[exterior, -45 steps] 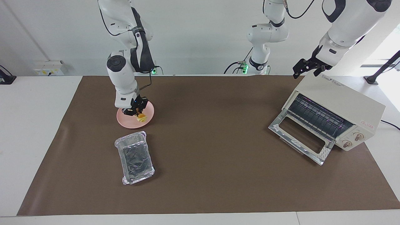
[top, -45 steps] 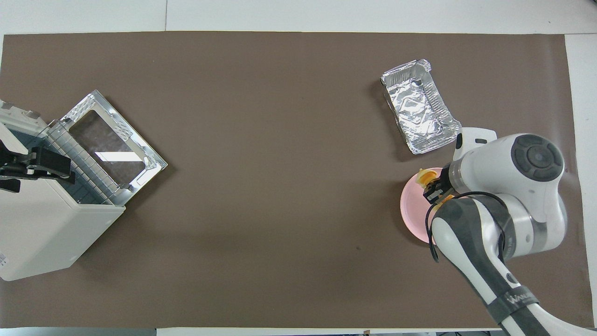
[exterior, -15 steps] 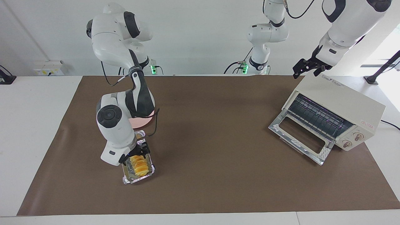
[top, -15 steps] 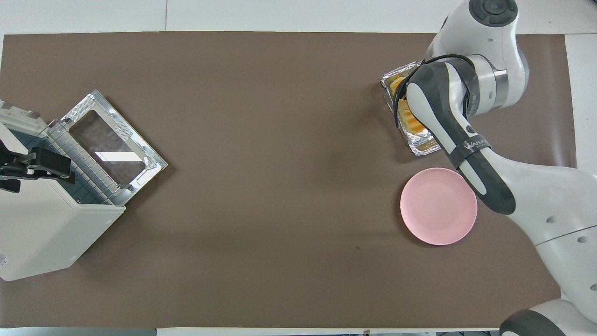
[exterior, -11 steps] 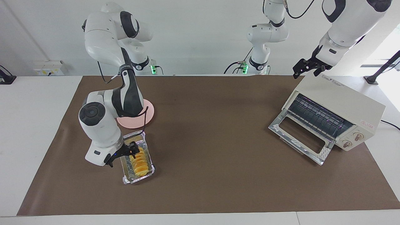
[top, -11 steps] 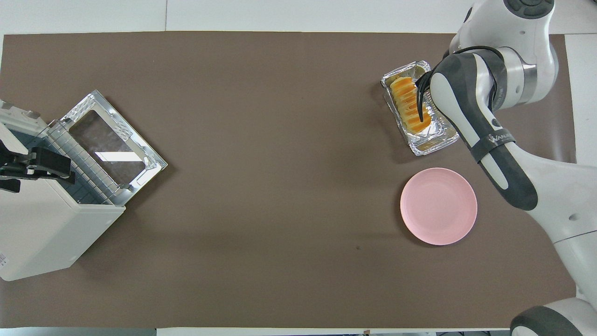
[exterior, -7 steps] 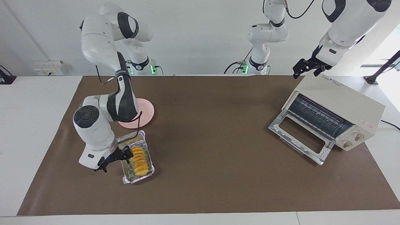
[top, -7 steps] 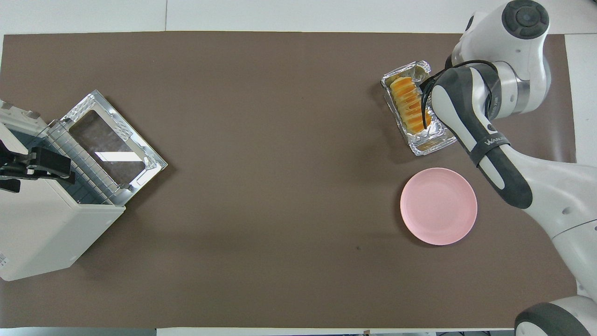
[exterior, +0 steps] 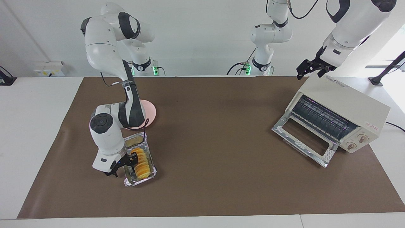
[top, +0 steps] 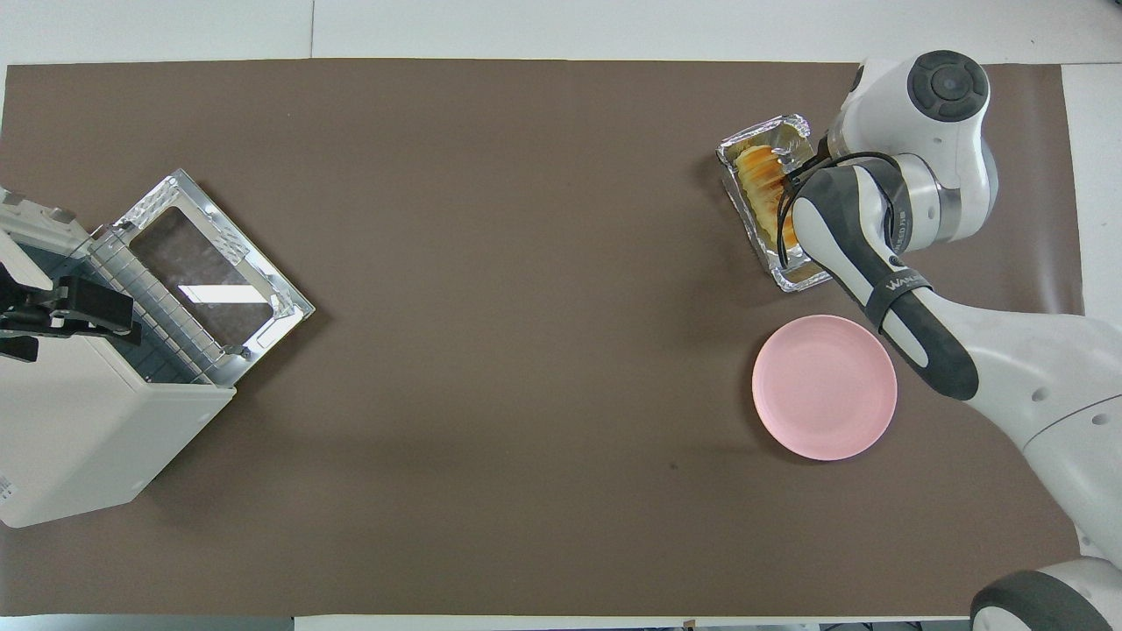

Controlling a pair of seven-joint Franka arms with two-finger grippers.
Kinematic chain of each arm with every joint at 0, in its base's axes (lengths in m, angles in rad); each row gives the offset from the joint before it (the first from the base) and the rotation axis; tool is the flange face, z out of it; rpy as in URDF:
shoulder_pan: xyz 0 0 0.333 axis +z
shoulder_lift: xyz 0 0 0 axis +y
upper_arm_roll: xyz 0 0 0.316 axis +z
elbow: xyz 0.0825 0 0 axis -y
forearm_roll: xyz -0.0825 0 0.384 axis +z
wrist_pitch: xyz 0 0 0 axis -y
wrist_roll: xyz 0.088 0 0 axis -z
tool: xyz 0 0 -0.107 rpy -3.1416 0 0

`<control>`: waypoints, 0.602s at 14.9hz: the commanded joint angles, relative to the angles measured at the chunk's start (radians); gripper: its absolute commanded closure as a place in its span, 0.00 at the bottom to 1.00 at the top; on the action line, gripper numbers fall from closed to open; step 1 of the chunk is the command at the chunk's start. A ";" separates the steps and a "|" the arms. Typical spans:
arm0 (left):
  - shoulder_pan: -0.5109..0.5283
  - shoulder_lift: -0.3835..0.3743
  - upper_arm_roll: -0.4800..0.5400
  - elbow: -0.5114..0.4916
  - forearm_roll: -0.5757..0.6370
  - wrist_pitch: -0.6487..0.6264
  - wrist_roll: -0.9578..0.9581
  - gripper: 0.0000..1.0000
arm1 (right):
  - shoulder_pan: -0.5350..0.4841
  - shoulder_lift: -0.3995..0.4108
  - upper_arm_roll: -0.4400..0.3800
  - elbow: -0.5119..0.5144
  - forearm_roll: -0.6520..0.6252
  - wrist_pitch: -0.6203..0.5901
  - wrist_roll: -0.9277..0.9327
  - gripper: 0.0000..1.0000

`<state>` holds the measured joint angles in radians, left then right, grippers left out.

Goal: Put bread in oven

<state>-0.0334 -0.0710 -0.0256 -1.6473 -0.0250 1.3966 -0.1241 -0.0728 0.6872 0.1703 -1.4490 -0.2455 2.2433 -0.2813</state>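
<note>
At the foil tray [exterior: 140, 160], bread [exterior: 141, 161] now lies inside; right gripper [exterior: 121, 166] straddles tray's rim, closing. Oven [exterior: 338, 117] next.

right claw [exterior: 121, 166] lowered, left claw [exterior: 311, 68] raised, waiting

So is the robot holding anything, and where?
Can't tell for sure. The right tool sits at the foil tray's long side wall, beside the bread, but a firm grip isn't visible. The left tool, above the oven, holds nothing.

Bright, even light; soft shadows
</note>
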 commanded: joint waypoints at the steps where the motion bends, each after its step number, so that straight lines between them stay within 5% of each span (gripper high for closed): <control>1: 0.013 -0.001 -0.010 0.007 0.016 -0.018 0.014 0.00 | -0.015 -0.035 0.012 -0.048 -0.017 0.012 -0.004 1.00; 5: 0.013 -0.001 -0.010 0.007 0.016 -0.018 0.014 0.00 | -0.010 -0.038 0.015 -0.009 -0.001 -0.059 -0.004 1.00; 9: 0.013 -0.001 -0.010 0.007 0.016 -0.018 0.014 0.00 | 0.004 -0.064 0.035 0.117 0.061 -0.327 0.014 1.00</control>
<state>-0.0334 -0.0710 -0.0256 -1.6473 -0.0250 1.3966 -0.1241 -0.0711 0.6497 0.1888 -1.3888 -0.2302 2.0458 -0.2787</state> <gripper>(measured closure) 0.000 0.982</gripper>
